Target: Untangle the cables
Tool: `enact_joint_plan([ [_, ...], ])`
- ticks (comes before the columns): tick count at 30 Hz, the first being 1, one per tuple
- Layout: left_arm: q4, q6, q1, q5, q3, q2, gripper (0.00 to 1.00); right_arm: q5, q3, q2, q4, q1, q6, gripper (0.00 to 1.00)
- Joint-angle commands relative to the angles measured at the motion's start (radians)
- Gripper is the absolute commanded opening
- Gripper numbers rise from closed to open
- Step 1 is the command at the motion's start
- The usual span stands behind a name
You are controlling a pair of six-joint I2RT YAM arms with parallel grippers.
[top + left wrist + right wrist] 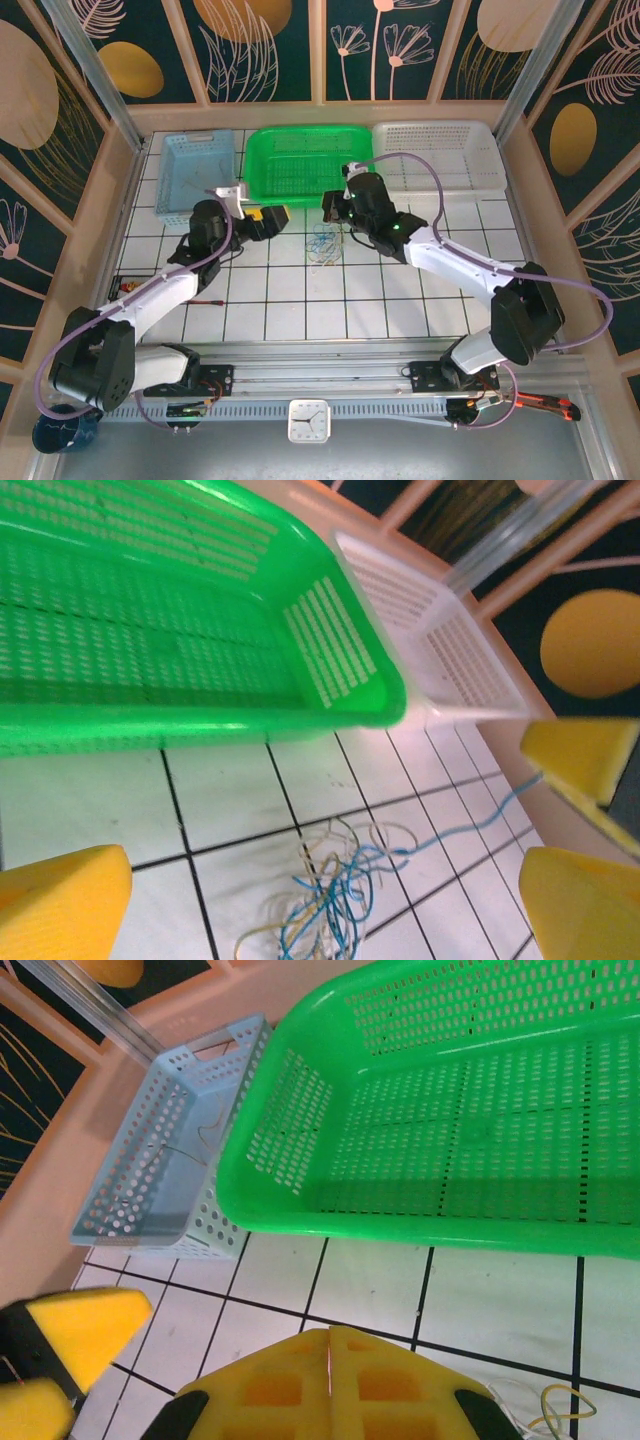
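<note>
The cables [322, 245] lie as a small tangle of blue, pale yellow and whitish wires on the white tiles in front of the green basket. In the left wrist view the tangle [340, 890] sits between my wide-open yellow fingers [60, 900], ahead of the left gripper [325, 868] and lower down. One blue strand [470, 825] runs out of it, stretched up to the right gripper [578, 758]. The left gripper [272, 220] is left of the tangle, and the right gripper [330, 210] is just above it. The right gripper [330, 1345] has its pads pressed together. A bit of yellowish wire [555, 1405] shows beside it.
Three baskets line the back: blue [195, 175], green [310, 160], white [440, 155]. The green basket's front wall [200, 725] is close behind the tangle. A small red item [205, 300] lies on the tiles near the left arm. Wooden walls close both sides.
</note>
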Motion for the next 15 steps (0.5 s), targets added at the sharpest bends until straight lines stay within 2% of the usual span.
enact_joint_plan([
  [1, 0.048, 0.068, -0.055, -0.037, -0.027, 0.018, 0.99, -0.018, -0.012, -0.058, 0.044, -0.007, 0.016, 0.0],
  [8, 0.118, 0.153, -0.177, -0.121, -0.018, 0.091, 0.99, -0.028, -0.041, -0.088, 0.054, -0.007, 0.036, 0.0],
  [15, 0.185, 0.207, -0.237, -0.13, 0.051, 0.192, 0.99, -0.065, -0.079, -0.124, 0.067, -0.005, 0.061, 0.0],
])
